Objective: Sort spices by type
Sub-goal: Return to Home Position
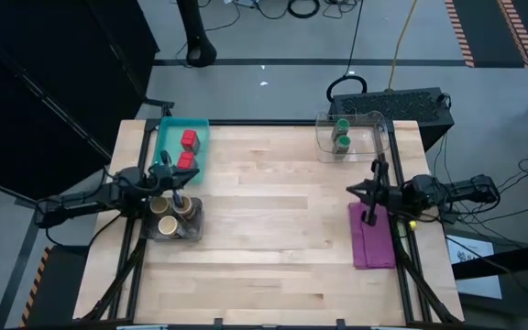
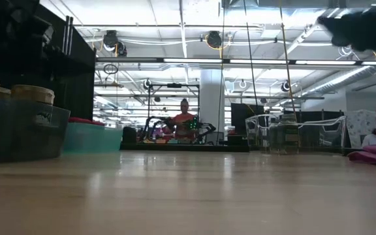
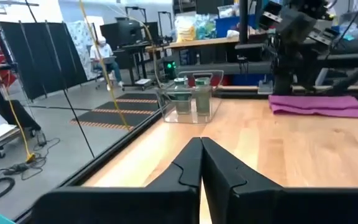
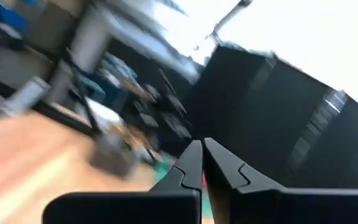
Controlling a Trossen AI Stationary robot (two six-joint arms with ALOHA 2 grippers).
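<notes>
Even, bright light falls from above on the pale wooden surface point(image 1: 273, 220) in the high view. Shadows under the arms are faint and soft, and the left third of the frame lies dark. 2 small white glints show on the floor at upper centre.

In the low view, ceiling strip lights point(image 2: 188, 61) glare across the upper half. The near surface at the bottom is out of focus with a dull sheen, the tan jars point(image 2: 31, 93) at the left edge are dim and soft, and the right arm point(image 2: 364, 29) at upper right is a dark smear.

The left wrist view is clear and evenly lit. The right wrist view is streaked with blur, blown out white at upper right, with only the right hand point(image 4: 202, 144) crisp.
</notes>
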